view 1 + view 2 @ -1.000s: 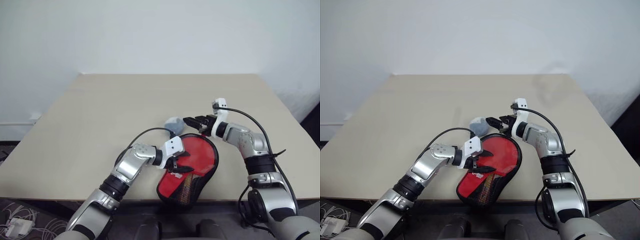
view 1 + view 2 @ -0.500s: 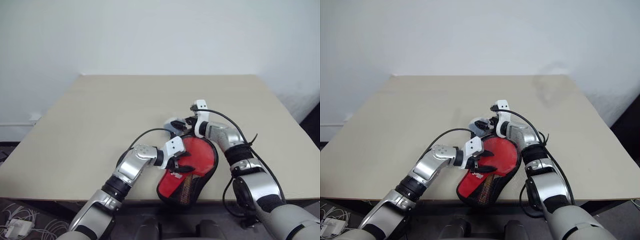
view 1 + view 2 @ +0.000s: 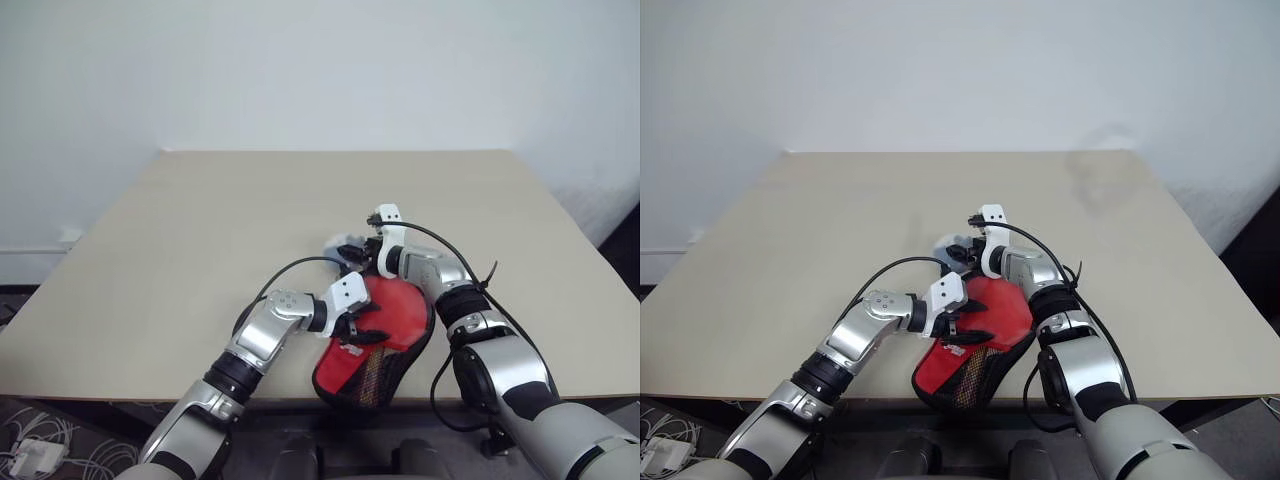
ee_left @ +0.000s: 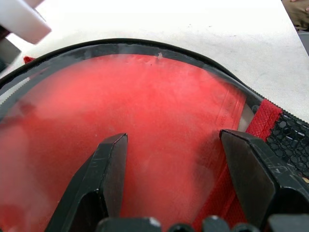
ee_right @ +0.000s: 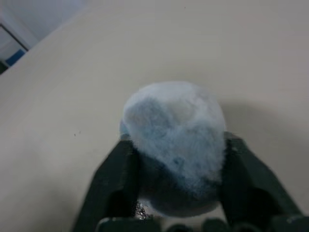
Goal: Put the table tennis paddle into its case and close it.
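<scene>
The case (image 3: 398, 312) lies near the table's front edge, red with a clear panel and black edging, its mesh end (image 3: 368, 376) over the edge. Red shows through the hazy panel (image 4: 159, 111); I cannot tell whether that is the table tennis paddle. My left gripper (image 3: 362, 330) is open, its fingers (image 4: 108, 164) spread just over the panel. My right gripper (image 3: 350, 256) is just behind the case's round end, closing on a small grey fuzzy lump (image 5: 174, 125), one finger against each side of it.
The pale table (image 3: 200, 230) stretches wide to the left and the back. Black cables run along both arms over the case. The table's front edge (image 3: 120, 385) is close to the case.
My right gripper moved left and slightly down to the grey lump, and is closing around it. The left gripper and the case have stayed in place.
</scene>
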Robot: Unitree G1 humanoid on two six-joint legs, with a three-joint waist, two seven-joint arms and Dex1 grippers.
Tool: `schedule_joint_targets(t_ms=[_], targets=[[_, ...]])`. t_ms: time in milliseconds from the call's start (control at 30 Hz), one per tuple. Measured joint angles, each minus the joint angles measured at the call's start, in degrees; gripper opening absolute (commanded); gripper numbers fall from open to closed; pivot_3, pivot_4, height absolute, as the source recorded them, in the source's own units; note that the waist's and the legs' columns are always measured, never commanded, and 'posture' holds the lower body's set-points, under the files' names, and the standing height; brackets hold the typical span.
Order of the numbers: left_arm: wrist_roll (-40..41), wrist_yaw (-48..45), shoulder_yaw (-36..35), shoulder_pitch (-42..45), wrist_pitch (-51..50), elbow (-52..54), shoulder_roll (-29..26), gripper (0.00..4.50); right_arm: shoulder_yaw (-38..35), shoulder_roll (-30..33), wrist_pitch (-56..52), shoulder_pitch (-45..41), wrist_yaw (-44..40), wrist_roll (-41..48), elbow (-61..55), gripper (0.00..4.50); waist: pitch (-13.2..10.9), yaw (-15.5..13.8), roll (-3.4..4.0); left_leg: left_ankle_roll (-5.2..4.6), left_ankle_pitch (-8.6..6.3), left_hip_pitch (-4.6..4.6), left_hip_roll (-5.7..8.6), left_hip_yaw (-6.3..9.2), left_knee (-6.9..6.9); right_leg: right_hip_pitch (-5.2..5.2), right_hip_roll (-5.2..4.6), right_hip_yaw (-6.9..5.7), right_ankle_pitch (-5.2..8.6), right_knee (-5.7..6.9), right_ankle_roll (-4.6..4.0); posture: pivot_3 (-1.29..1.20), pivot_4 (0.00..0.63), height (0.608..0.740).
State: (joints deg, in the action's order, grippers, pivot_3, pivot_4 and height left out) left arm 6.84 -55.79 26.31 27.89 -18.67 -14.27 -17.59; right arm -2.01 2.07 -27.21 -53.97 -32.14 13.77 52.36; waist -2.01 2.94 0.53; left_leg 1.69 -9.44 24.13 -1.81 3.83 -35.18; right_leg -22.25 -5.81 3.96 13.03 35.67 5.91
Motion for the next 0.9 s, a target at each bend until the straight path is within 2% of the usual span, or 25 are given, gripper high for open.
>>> schedule_joint_targets(t_ms=[100, 167, 300, 633, 900], targets=[[0.0, 0.1, -0.1, 0.0, -0.4, 0.0, 0.1, 3.22, -0.5, 0.0, 0.0, 0.0, 1.0, -0.1, 0.0, 0.34, 0.0, 0.0, 0.00, 0.00, 0.00, -0.05, 0.00, 0.00, 0.00, 0.01, 0.00, 0.00, 0.00, 0.00, 0.00, 0.00, 0.000, 0.740], [0.0, 0.3, -0.1, 0.0, -0.8, 0.1, 0.3, 3.22, -1.5, 0.0, 0.0, 0.0, 2.5, 0.0, -0.1, 0.03, 0.0, 0.0, 0.00, 0.01, 0.00, -0.11, 0.00, 0.00, 0.01, 0.04, 0.00, 0.00, 0.01, 0.00, -0.01, 0.00, 0.000, 0.740], [-0.1, 0.4, -0.1, 0.0, -0.9, 0.1, 0.4, 3.22, -3.5, 1.4, 0.0, 1.0, 5.3, 0.3, -1.2, 0.02, 0.0, -0.1, 0.00, 0.01, -0.01, -0.13, 0.00, 0.00, 0.00, 0.08, -0.01, 0.00, 0.04, -0.01, -0.06, 0.00, 0.000, 0.740], [-0.2, 0.9, -0.1, -0.2, -1.4, 0.5, 0.6, 3.22, -10.0, 10.9, -0.2, 8.0, 9.7, 1.8, -4.7, 0.02, 0.0, -0.1, 0.00, 0.01, -0.01, -0.28, 0.02, -0.01, 0.01, 0.27, -0.02, 0.02, 0.12, -0.07, -0.08, 0.00, 0.000, 0.740], [-0.5, 2.0, 0.1, -0.8, -1.9, 1.1, 1.3, 3.22, -11.7, 18.5, -7.8, 19.0, 8.9, 4.8, -19.9, 0.01, 0.0, -0.4, 0.01, 0.03, -0.03, -0.48, 0.14, 0.08, 0.01, 0.63, -0.08, 0.02, 0.27, -0.24, -0.03, 0.00, 0.000, 0.740]])
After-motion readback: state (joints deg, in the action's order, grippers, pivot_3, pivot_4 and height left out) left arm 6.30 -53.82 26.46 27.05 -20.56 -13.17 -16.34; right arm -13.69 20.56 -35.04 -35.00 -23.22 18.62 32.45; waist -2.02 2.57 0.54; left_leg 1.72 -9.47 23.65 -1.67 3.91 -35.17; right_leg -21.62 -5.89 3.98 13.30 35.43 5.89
